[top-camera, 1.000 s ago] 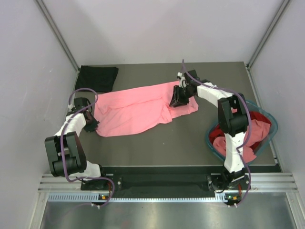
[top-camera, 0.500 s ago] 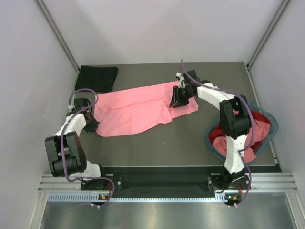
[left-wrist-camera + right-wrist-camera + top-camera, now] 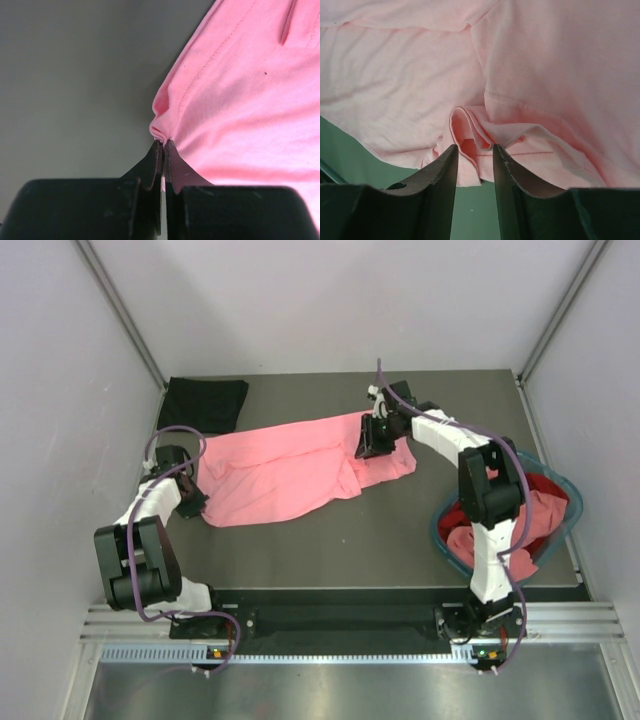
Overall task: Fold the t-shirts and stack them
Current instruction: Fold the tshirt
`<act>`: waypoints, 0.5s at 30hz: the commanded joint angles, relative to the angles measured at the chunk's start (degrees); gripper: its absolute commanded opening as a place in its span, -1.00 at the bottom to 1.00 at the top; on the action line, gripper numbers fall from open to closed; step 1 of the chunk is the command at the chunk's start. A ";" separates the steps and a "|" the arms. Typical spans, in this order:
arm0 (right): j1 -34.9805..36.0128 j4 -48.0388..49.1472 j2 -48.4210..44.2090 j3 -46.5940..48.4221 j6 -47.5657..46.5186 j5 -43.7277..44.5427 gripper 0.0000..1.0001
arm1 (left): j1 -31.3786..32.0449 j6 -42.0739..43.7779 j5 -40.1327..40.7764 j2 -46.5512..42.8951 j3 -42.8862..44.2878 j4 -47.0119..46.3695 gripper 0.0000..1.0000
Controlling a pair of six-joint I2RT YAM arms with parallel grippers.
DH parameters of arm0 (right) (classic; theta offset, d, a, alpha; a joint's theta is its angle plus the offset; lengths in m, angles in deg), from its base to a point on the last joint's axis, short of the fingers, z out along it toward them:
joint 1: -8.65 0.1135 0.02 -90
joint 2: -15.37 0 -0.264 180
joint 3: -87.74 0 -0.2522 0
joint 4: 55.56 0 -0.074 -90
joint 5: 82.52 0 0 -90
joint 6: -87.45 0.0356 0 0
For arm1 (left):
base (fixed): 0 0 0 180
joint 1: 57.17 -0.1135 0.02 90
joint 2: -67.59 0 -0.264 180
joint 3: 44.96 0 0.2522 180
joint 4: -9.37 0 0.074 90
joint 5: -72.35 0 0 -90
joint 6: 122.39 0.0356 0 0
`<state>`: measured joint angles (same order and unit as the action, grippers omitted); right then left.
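Observation:
A salmon pink t-shirt [image 3: 280, 465] lies crumpled across the middle of the table. My left gripper [image 3: 192, 502] is at its left end, shut on a pinch of the pink hem [image 3: 161, 131]; its closed tips [image 3: 163, 142] show in the left wrist view. My right gripper [image 3: 370, 448] is over the shirt's right end. Its jaws [image 3: 474, 147] stand apart, with a raised fold of pink cloth [image 3: 467, 127] just at the tips. A black t-shirt [image 3: 205, 400] lies folded at the back left. A red t-shirt [image 3: 545, 483] is in the basket.
A round teal basket [image 3: 575, 502] stands at the right edge beside the right arm, holding red and pink cloth. Grey walls close in the left, back and right sides of the table [image 3: 400, 530].
My right gripper has shifted slightly toward the back over the shirt's right end, and the cloth there has not moved. The left arm has not moved.

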<state>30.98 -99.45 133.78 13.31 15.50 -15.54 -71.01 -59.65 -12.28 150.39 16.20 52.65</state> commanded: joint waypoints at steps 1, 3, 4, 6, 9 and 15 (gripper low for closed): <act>0.44 -0.46 1.29 3.55 -1.69 1.14 -0.31 | -0.22 -0.07 -0.27 0.25 -0.29 -1.48 -1.00; 0.44 -0.72 2.00 4.51 -1.87 1.23 -0.31 | -0.22 -0.15 -0.44 0.08 -0.37 -1.48 -1.00; 0.44 -1.07 2.26 4.78 -1.87 1.32 -0.31 | -0.22 -0.24 -0.53 0.08 -0.38 -1.57 -1.00; 0.44 -1.33 2.88 5.05 -1.87 1.14 -0.31 | -0.22 -0.16 -0.44 0.08 -0.38 -1.48 -1.00; 0.44 -1.16 2.88 4.26 -1.96 0.97 -0.31 | -0.22 -0.16 -0.18 -0.10 -0.29 -1.39 -1.00; 0.44 -0.54 2.62 3.55 -1.87 0.18 -0.46 | -0.22 -0.15 -0.27 -0.01 -0.11 -1.39 -1.00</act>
<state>31.00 -100.65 136.95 15.71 14.47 -14.84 -71.01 -59.68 -12.28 150.39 16.20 52.67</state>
